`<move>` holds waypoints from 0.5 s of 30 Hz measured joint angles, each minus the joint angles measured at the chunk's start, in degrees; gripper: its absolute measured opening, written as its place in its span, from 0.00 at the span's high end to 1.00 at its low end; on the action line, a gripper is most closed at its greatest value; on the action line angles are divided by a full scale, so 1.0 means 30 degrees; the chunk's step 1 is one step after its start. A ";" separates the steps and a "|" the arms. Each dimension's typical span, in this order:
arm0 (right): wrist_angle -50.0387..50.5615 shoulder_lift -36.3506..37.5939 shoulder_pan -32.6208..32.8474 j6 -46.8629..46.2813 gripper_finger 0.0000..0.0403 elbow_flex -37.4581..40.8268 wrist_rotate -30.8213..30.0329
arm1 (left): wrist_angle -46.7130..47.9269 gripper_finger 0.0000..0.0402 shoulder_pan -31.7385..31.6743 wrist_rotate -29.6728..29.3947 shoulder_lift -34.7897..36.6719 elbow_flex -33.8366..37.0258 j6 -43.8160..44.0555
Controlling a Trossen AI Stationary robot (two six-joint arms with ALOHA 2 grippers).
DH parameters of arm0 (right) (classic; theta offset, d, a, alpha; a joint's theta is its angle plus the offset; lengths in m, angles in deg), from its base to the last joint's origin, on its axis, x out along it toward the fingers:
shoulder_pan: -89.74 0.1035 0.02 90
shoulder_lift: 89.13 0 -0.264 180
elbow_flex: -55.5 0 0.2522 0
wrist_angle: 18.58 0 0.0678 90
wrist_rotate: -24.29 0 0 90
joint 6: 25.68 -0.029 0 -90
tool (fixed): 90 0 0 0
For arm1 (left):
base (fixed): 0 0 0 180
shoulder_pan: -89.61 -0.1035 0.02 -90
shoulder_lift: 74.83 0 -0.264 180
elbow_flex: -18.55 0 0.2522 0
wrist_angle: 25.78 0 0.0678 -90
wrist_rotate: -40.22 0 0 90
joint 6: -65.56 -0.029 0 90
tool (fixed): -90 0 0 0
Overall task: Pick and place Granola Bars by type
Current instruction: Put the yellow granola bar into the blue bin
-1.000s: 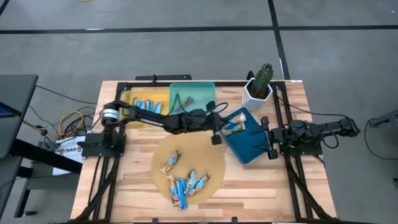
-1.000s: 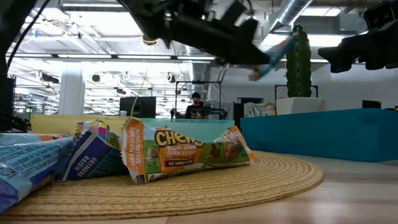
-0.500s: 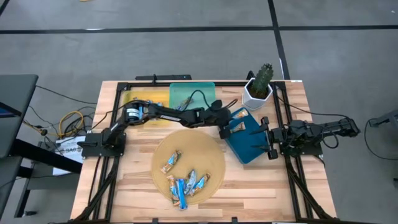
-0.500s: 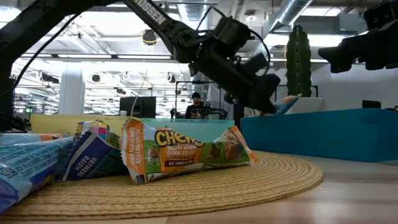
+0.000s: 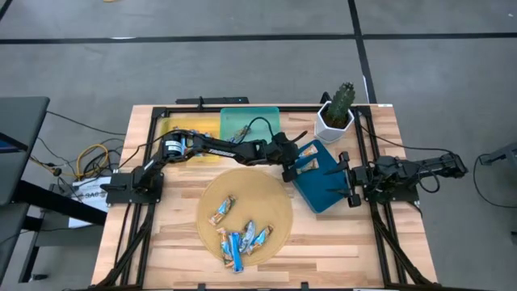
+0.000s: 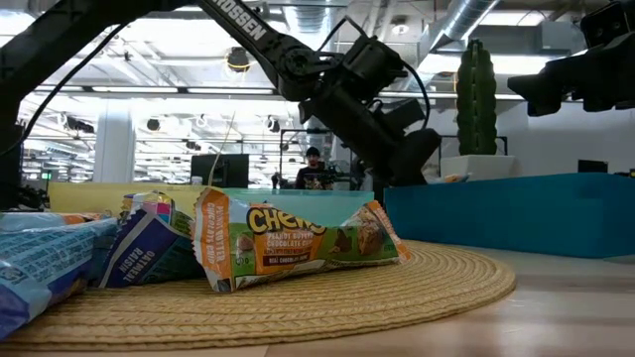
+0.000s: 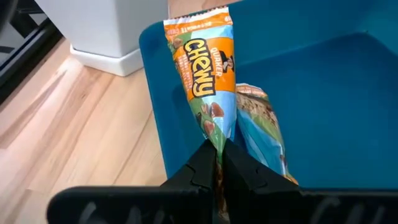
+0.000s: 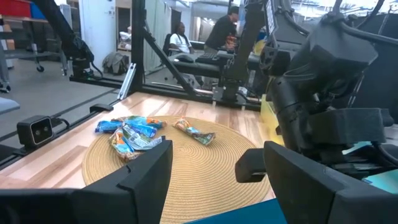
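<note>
Lowered into blue tray (image 7: 323, 93) | left tool (image 7: 219, 163) pinching orange Chewy bar (image 7: 205, 81)

The left arm stretched across the table toward its right side, elbow bent, wrist angled down; the left gripper (image 7: 219, 163) was clamped tight, its fingers (image 7: 202, 168) pinching a wrapper end; the right arm waited folded at the table's right edge, the right gripper (image 5: 349, 179) spread wide.

Left hand (image 7: 219, 163) lowered its bar (image 7: 204, 74) into the blue tray (image 7: 323, 99).
</note>
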 joint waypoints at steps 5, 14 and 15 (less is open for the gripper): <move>-0.0001 0.0000 0.0000 -0.0001 0.39 0.0000 0.0004 | 0.0182 0.98 0.0000 0.0015 0.0000 0.0000 0.0015; 0.0003 0.0000 0.0000 0.0003 0.39 -0.0004 0.0003 | 0.0393 0.97 -0.0007 0.1800 0.0000 0.0007 0.0015; 0.0002 0.0000 0.0000 0.0004 0.39 -0.0007 0.0000 | 0.0386 0.96 0.0000 0.1797 0.0000 0.0007 0.0012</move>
